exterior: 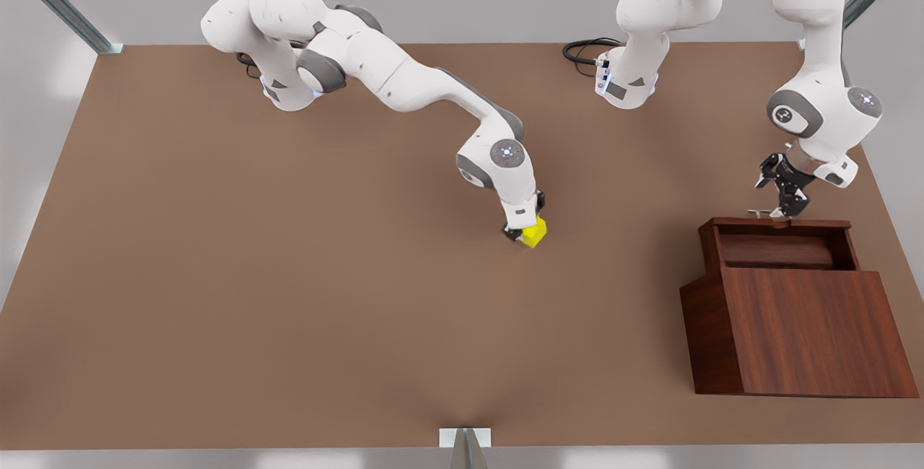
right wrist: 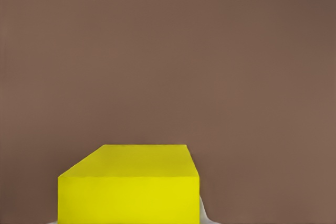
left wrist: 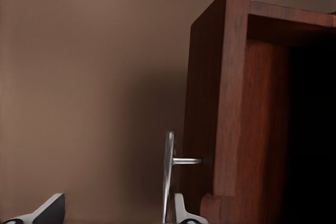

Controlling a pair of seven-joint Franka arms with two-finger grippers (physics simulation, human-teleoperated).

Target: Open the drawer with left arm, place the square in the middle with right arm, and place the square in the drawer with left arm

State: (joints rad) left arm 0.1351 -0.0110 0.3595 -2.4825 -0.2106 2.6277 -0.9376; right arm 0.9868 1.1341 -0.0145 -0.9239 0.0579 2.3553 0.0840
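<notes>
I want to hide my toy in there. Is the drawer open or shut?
Open. The drawer sticks out from the cabinet, so its hollow inside shows. The left gripper is at its handle.

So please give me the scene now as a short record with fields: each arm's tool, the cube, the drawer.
left tool: at the thin silver bar handle of the dark reddish-brown wooden cabinet's drawer, fingers open, one on each side of the bar
right tool: near the table's middle, shut on the small bright yellow cube
cube: held, low over the matte brown tabletop; contact with it cannot be told
drawer: pulled out, inside looks empty
</notes>
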